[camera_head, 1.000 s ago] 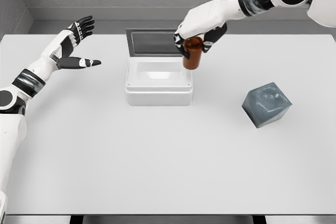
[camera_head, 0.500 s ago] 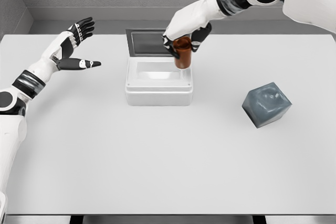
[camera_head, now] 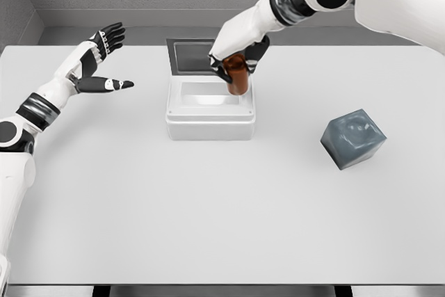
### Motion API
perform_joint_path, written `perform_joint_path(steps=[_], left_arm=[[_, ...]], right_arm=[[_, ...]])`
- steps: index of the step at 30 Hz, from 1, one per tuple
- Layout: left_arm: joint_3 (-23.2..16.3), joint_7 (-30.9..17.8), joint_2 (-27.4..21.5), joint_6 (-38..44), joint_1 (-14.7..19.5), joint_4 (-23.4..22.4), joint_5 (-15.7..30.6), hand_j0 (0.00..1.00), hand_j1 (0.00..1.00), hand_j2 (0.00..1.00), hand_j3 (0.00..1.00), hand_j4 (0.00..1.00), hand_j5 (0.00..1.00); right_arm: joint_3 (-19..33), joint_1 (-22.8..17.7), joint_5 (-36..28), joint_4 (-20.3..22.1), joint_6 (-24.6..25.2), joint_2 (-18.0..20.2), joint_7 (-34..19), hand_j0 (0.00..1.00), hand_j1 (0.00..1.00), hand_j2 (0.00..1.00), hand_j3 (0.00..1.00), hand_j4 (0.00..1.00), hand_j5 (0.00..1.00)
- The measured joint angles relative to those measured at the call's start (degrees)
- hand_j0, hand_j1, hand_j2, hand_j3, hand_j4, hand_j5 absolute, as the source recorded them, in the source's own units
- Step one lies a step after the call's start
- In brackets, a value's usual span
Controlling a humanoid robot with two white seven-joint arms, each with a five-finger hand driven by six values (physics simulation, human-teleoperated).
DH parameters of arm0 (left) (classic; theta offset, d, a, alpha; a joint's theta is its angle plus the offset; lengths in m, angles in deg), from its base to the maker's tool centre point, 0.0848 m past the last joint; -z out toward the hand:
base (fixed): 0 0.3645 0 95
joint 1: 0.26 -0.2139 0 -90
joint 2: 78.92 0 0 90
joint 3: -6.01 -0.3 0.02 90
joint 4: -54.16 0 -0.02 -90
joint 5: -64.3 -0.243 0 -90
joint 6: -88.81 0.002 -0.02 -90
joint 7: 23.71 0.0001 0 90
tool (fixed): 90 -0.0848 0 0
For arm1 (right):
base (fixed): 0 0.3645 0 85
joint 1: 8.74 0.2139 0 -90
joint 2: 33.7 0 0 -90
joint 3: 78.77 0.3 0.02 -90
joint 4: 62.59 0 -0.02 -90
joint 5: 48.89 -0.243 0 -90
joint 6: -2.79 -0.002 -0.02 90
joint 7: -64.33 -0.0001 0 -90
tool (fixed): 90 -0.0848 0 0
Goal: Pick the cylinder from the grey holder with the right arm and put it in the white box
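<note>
Your right hand (camera_head: 233, 60) is holding the small brown cylinder (camera_head: 238, 78) from above, with its fingers wrapped around the top part. The cylinder is hanging under your hand and tipping a little. It is over the right side of the white open box (camera_head: 210, 110), just inside the right wall. I cannot tell if the bottom of the cylinder is touching the floor of the box or is just above it.

The dark grey lid (camera_head: 195, 56) of the box is standing open right behind your hand.

The grey blocky holder (camera_head: 353, 138) is sitting on the light grey worktop (camera_head: 208, 213), well away from your hand, off to the right and nearer to you. Nothing is in it now. So the first part of the job looks done: the cylinder is out of the holder and is over the box.

What is left is small, I think. You are needing to bring the cylinder down into the box, let go of it, and lift your hand out. Watch the right wall of the box, because the cylinder is very close to it.

Your left hand (camera_head: 97, 57) is waiting far off to the left, up off the worktop, with its fingers spread and holding nothing.
</note>
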Motion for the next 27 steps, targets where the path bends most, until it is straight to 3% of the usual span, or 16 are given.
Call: perform_joint_path(steps=[21,22,23,24,27], left_arm=[[0.0,0.0,-0.01,-0.08,-0.09,0.01,0.0,1.0,1.0,1.0,1.0,1.0,1.0],[0.0,0.0,-0.01,-0.08,-0.09,0.01,0.0,1.0,1.0,1.0,1.0,1.0,1.0],[0.0,0.0,-0.01,-0.08,-0.09,0.01,0.0,1.0,1.0,1.0,1.0,1.0,1.0],[0.0,0.0,-0.01,-0.08,-0.09,0.01,0.0,1.0,1.0,1.0,1.0,1.0,1.0],[0.0,0.0,-0.01,-0.08,-0.09,0.01,0.01,1.0,1.0,1.0,1.0,1.0,1.0]], right_arm=[[-1.33,0.0,0.74,-2.31,0.0,-2.22,-0.14,0.41,0.41,0.41,0.41,0.41,0.41],[-1.31,0.0,0.82,-2.44,0.0,-2.29,-0.15,0.51,0.51,0.51,0.51,0.51,0.51],[-1.26,-0.09,0.89,-2.58,-0.01,-2.34,-0.12,0.92,0.92,0.92,0.92,0.92,0.92],[-1.19,-0.09,0.94,-2.55,0.0,-2.38,-0.01,1.0,1.0,1.0,1.0,1.0,1.0],[-1.11,0.0,1.03,-2.4,0.0,-2.44,0.15,1.0,1.0,1.0,1.0,1.0,1.0]])
